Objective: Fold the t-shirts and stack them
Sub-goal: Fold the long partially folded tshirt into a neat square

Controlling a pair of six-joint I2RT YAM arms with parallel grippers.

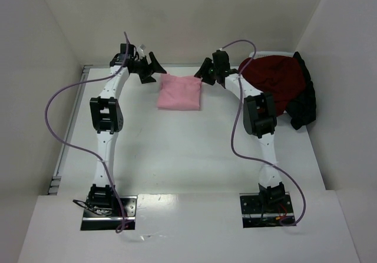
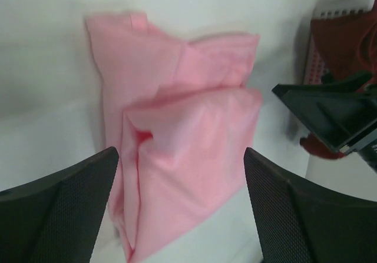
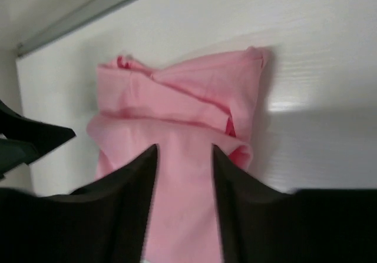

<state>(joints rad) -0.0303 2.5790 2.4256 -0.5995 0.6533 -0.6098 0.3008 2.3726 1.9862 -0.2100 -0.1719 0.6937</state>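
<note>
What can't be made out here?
- Tee count in the dark heap: top view, layers overlap, right arm covers part.
- Part of pink tee: both wrist views, cut off by the bottom edge.
- Whether right end effector touches it: right wrist view, angle hides contact.

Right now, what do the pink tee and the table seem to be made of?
Pink tee: soft matte cloth, probably cotton knit; it creases and folds limply. Table: hard white board, perhaps laminate; smooth, with faint grain and a slight sheen.
</note>
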